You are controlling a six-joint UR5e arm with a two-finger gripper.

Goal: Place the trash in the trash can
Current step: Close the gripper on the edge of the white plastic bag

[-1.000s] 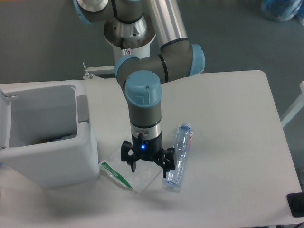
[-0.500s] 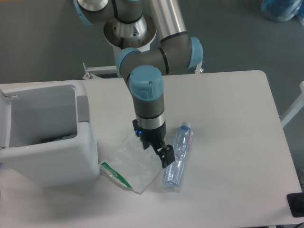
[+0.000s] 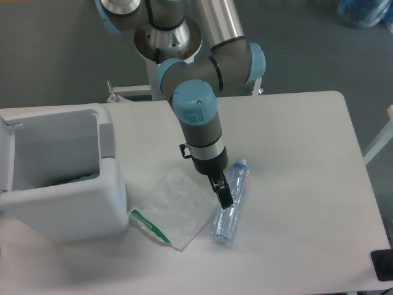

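Observation:
The clear plastic bag (image 3: 176, 208) lies flat on the white table (image 3: 295, 160), its green-and-white strip (image 3: 149, 225) at the front left. Right of it lies the slim water bottle (image 3: 226, 222), white cap (image 3: 240, 163) pointing away. My gripper (image 3: 222, 192) points down between the two, right at the bottle's left side. It is turned edge-on to the camera, so one dark finger (image 3: 225, 195) shows and the other is hidden behind the wrist. It holds nothing. The white trash can (image 3: 67, 209) stands open at the left.
Some small items lie at the bottom of the trash can. A grey tab (image 3: 107, 140) sits on its right side, facing the arm. The arm's base (image 3: 167, 43) stands behind the table's back edge. A black object (image 3: 384, 264) shows at the lower right corner.
The gripper has shifted right, from over the bag to the bottle's left side, and its wrist has turned from broadside to edge-on. Bag and bottle have not moved.

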